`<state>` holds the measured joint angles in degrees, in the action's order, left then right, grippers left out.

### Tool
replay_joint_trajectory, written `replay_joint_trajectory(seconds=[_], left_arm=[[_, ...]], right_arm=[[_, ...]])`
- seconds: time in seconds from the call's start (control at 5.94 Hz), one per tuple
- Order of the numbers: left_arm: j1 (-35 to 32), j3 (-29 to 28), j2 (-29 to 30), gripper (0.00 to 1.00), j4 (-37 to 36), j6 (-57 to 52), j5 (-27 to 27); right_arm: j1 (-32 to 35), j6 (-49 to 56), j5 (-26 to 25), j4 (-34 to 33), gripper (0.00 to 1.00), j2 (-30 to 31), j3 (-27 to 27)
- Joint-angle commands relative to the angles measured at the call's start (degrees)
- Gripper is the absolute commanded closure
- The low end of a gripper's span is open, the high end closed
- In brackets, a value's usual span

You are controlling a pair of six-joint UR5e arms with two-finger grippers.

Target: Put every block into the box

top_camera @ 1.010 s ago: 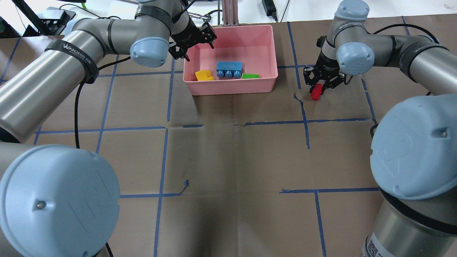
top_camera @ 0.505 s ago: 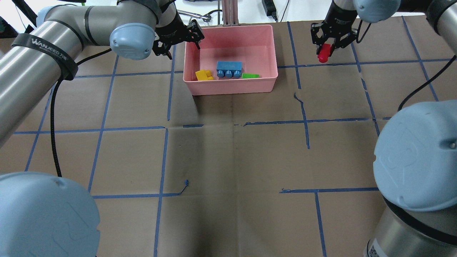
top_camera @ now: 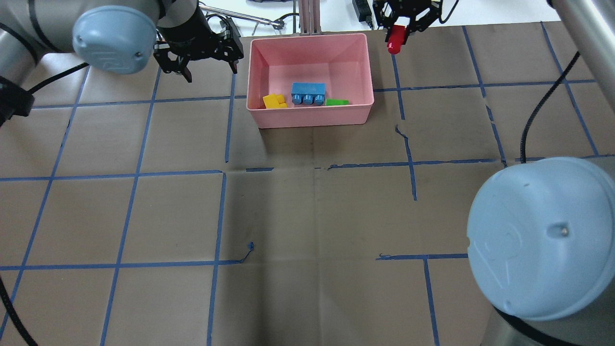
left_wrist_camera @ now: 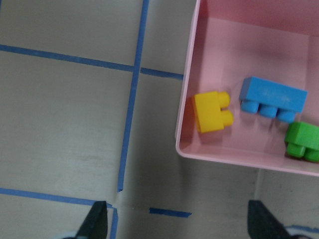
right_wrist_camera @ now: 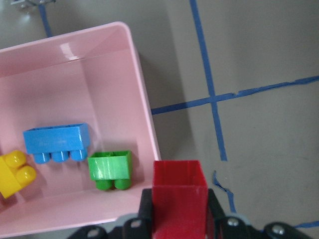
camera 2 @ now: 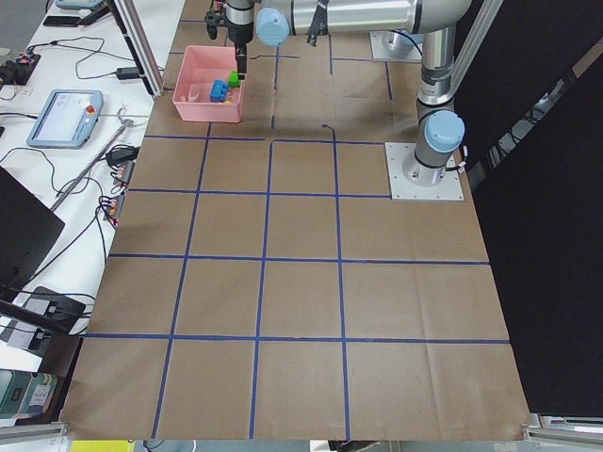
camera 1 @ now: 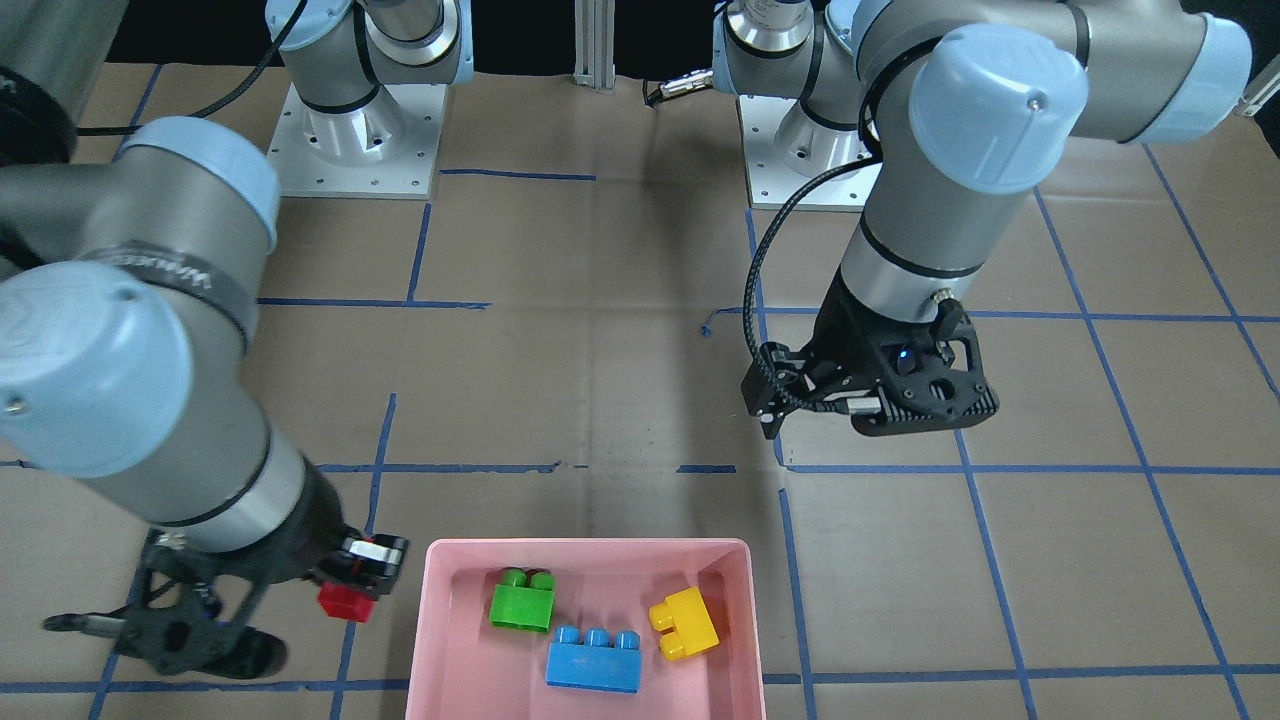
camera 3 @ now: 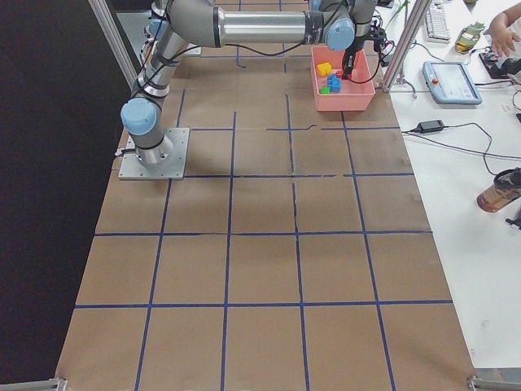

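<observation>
The pink box (top_camera: 312,117) stands at the far middle of the table. In it lie the blue brick (top_camera: 308,92), the yellow brick (top_camera: 274,101) and the green brick (top_camera: 337,102). My right gripper (top_camera: 399,31) is shut on the red brick (top_camera: 395,43) and holds it in the air just outside the box's far right corner. The right wrist view shows the red brick (right_wrist_camera: 179,196) beside the box wall (right_wrist_camera: 144,109). My left gripper (top_camera: 210,67) is open and empty, left of the box. The left wrist view shows the box (left_wrist_camera: 187,109) and the three bricks in it.
The table is brown cardboard with a blue tape grid. An aluminium post (top_camera: 310,17) stands right behind the box. Cables and a teach pendant (camera 2: 61,115) lie on the white bench past the far edge. The arm bases (camera 1: 355,130) stand on the robot's side.
My right gripper has carried the red brick up from the table and toward the box's far right corner. My left gripper has moved left, off the box's far left corner.
</observation>
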<state>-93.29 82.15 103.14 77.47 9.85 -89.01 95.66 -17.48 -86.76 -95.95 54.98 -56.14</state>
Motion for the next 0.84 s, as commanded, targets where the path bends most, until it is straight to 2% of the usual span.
replay_joint_trajectory(seconds=[0.0, 0.17, 0.34, 0.67], left_arm=[[1.2, 1.1, -6.9, 0.01, 6.1, -4.6, 0.0], [1.3, 1.8, -8.4, 0.01, 6.5, -4.7, 0.0], [0.8, 1.9, -9.1, 0.01, 7.0, -4.7, -1.0], [0.3, 3.8, -10.1, 0.01, 7.1, -4.0, -1.7]], right_arm=[[4.8, -5.4, -0.1, -4.0, 0.76, -4.9, 0.2], [4.8, -5.4, 0.0, -6.8, 0.57, -7.7, -0.1], [4.8, -5.3, 0.0, -7.7, 0.01, -9.4, -0.8], [4.8, -4.9, 0.0, -7.8, 0.01, -9.8, -1.5]])
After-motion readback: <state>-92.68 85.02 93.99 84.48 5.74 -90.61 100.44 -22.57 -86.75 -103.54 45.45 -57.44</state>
